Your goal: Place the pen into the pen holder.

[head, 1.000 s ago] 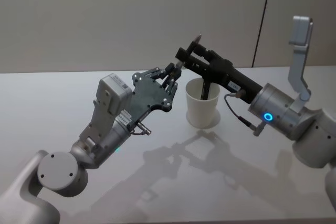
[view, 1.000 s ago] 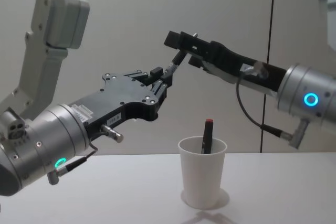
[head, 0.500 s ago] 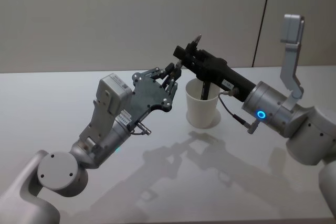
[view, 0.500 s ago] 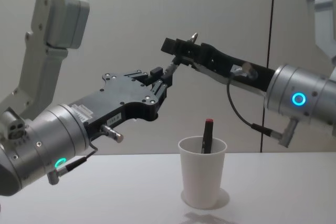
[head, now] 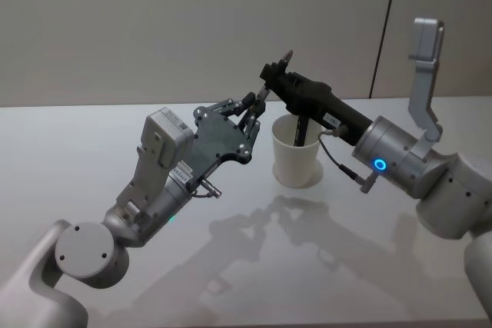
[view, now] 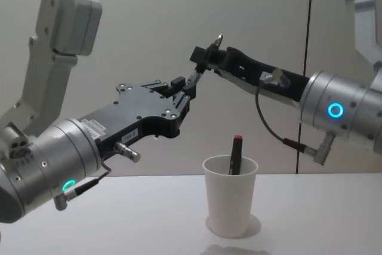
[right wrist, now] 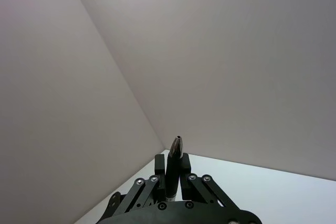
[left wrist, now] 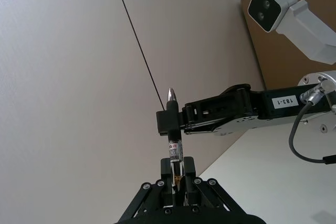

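The paper cup pen holder (head: 297, 160) is plain white, with no pattern. A pen with a black body and a red top (view: 234, 155) stands inside it. The pen held up in the air (left wrist: 174, 140) has a shiny silver tip, a black middle and a small label with red and white marks. The left gripper (head: 250, 110) is black metal with little silver screws. The right gripper (head: 272, 74) is black too, and carries a white label with black numbers. Both arms are silver grey. The right arm (head: 392, 160) has a glowing blue ring, and the left arm (view: 57, 168) a small green light. The tabletop (head: 92, 136) is white and a bit shiny. The wall (head: 154, 21) is pale grey with one thin dark line.
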`<act>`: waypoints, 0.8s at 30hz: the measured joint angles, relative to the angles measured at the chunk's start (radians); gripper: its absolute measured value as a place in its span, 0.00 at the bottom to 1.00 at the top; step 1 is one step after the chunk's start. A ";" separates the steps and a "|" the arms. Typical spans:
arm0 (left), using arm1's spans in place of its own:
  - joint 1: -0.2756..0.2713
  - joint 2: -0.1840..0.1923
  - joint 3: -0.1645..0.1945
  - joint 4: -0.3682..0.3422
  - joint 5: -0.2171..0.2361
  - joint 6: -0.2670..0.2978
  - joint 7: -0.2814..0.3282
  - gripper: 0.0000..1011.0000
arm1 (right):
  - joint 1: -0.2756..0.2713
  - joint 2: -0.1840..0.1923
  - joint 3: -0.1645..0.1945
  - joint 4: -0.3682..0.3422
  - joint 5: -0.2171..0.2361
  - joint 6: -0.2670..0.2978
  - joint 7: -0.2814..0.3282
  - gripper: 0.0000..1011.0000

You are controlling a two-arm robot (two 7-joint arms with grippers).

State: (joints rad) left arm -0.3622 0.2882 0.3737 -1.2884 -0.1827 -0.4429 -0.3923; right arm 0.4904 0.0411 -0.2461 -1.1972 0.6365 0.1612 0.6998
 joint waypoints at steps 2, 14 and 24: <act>0.000 0.000 0.000 0.000 0.000 0.000 0.000 0.14 | 0.001 0.001 0.000 0.001 0.002 -0.001 -0.003 0.14; 0.000 0.000 0.000 0.000 0.000 0.000 0.000 0.49 | 0.005 0.006 -0.002 0.004 0.014 -0.007 -0.017 0.13; 0.000 0.000 0.000 0.000 0.000 0.000 0.000 0.80 | 0.006 0.010 -0.003 0.001 0.023 -0.016 -0.025 0.13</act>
State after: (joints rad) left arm -0.3622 0.2883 0.3737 -1.2884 -0.1828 -0.4434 -0.3925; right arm 0.4959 0.0513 -0.2491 -1.1967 0.6590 0.1456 0.6746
